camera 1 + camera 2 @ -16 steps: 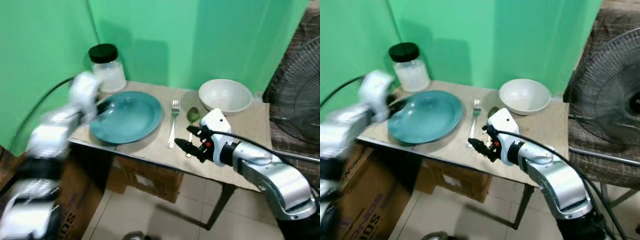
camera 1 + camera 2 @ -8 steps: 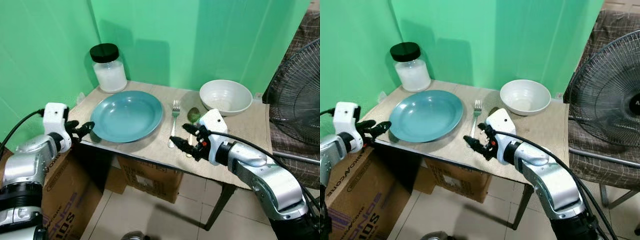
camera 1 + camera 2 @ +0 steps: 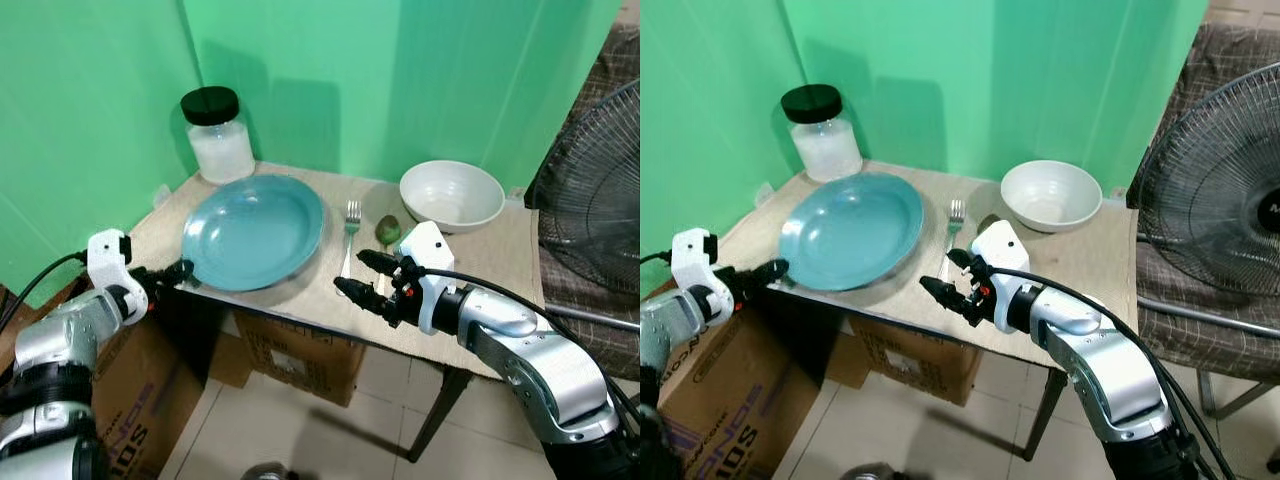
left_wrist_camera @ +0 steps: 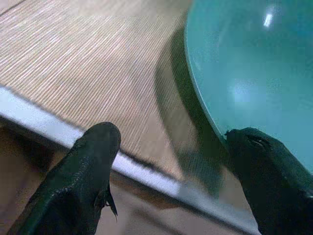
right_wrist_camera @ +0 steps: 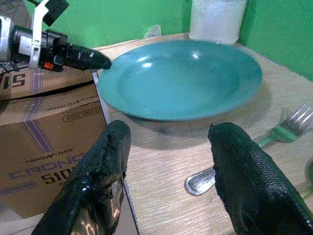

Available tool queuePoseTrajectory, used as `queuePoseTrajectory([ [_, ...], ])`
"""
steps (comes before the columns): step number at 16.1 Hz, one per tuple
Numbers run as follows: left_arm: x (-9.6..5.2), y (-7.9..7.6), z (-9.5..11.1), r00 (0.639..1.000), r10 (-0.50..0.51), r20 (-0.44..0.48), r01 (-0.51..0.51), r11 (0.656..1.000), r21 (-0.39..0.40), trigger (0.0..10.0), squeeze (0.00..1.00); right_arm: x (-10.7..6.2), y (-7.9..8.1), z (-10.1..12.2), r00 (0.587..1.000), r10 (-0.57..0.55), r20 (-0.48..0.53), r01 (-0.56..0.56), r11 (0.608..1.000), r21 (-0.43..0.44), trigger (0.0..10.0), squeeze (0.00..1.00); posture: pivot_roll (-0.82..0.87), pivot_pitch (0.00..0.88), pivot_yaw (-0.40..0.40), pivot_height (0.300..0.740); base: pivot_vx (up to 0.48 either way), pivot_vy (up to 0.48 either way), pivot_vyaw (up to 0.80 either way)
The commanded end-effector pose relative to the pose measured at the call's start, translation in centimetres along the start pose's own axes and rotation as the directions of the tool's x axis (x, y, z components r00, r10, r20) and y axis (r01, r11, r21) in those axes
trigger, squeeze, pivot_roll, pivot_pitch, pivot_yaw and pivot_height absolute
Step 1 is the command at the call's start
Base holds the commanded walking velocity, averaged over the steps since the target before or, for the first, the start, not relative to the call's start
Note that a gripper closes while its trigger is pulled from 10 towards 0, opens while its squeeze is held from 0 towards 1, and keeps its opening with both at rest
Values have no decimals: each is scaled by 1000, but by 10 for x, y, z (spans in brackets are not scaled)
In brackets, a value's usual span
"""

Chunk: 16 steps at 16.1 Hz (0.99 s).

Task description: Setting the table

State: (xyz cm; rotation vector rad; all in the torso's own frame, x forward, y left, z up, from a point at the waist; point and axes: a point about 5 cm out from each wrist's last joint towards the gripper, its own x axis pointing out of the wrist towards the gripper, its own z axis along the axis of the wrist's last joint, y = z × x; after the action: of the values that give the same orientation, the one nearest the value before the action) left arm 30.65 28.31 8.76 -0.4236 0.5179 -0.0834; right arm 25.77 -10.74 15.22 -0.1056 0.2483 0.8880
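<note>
The right gripper (image 3: 362,277) hovers over the near edge of the table (image 3: 500,270), fingers spread apart and empty, just in front of the fork (image 3: 347,245) and a spoon (image 3: 386,232). The left gripper (image 3: 172,272) sits at the table's near left corner, fingers apart, its tips at the rim of the teal plate (image 3: 255,232); whether they touch the rim cannot be determined. The plate's far edge appears lifted, tilting the plate. Farther back stand a white bowl (image 3: 451,194) on the right and a black-lidded jar (image 3: 218,135) on the left, against a green wall (image 3: 330,70). A cardboard box (image 3: 710,380) sits below the table.
</note>
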Motion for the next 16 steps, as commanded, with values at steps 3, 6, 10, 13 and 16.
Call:
queuePoseTrajectory([
  [3,10,-12,1,995,-100,-8,99,994,-51,10000,0,3,1,3,999,34,5,-34,999,-19,10000,0,64,0,57,740,0,0,0],
  [6,14,-19,4,988,-153,-8,151,983,-104,10000,0,0,3,1,999,36,1,-35,999,-20,10000,0,54,0,68,740,0,0,0],
  [10,19,-16,-5,990,-115,-83,102,984,-147,3020,0,-1,5,0,999,40,-1,-40,999,-21,10000,0,52,0,69,740,0,0,0],
  [13,22,-21,1,990,-132,-44,121,971,-207,0,0,0,5,0,998,65,-8,-65,997,-29,10000,0,56,0,46,740,0,0,0],
  [16,23,-21,1,991,-131,-41,119,970,-212,0,0,0,9,1,992,126,-31,-127,991,-34,10000,0,48,0,48,740,0,0,0],
])
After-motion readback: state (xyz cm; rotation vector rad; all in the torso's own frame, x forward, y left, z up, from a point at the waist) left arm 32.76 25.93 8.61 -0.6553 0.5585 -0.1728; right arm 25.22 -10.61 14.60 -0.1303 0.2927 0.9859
